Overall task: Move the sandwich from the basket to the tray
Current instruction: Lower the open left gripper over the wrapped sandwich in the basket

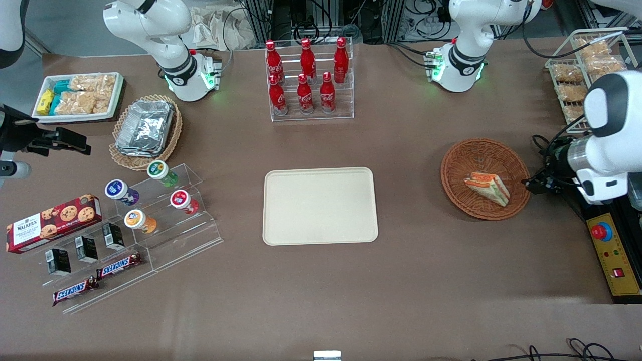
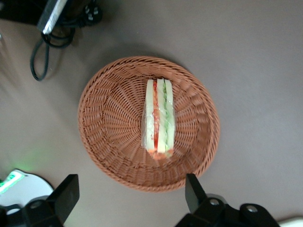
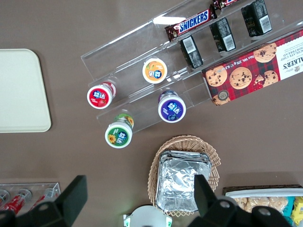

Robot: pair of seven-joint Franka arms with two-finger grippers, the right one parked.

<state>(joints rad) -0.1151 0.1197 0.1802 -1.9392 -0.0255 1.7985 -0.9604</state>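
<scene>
The sandwich (image 1: pixel 486 188) is a triangular wedge of white bread with red and green layers. It lies in the round reddish-brown wicker basket (image 1: pixel 481 150) toward the working arm's end of the table. In the left wrist view the sandwich (image 2: pixel 159 116) rests near the middle of the basket (image 2: pixel 97 137). My gripper (image 1: pixel 532 184) hovers high, just off the basket's rim toward the working arm's end. Seen from the wrist, the gripper (image 2: pixel 130 194) is open and holds nothing, its fingers (image 2: pixel 66 194) wide apart. The cream tray (image 1: pixel 320 205) lies bare at mid-table.
A rack of red cola bottles (image 1: pixel 308 80) stands farther from the front camera than the tray. A yellow control box (image 1: pixel 613 253) and a wire rack of snacks (image 1: pixel 582 70) sit near the working arm. Cables (image 2: pixel 47 42) lie beside the basket. An acrylic stand (image 1: pixel 165 220) is toward the parked arm's end.
</scene>
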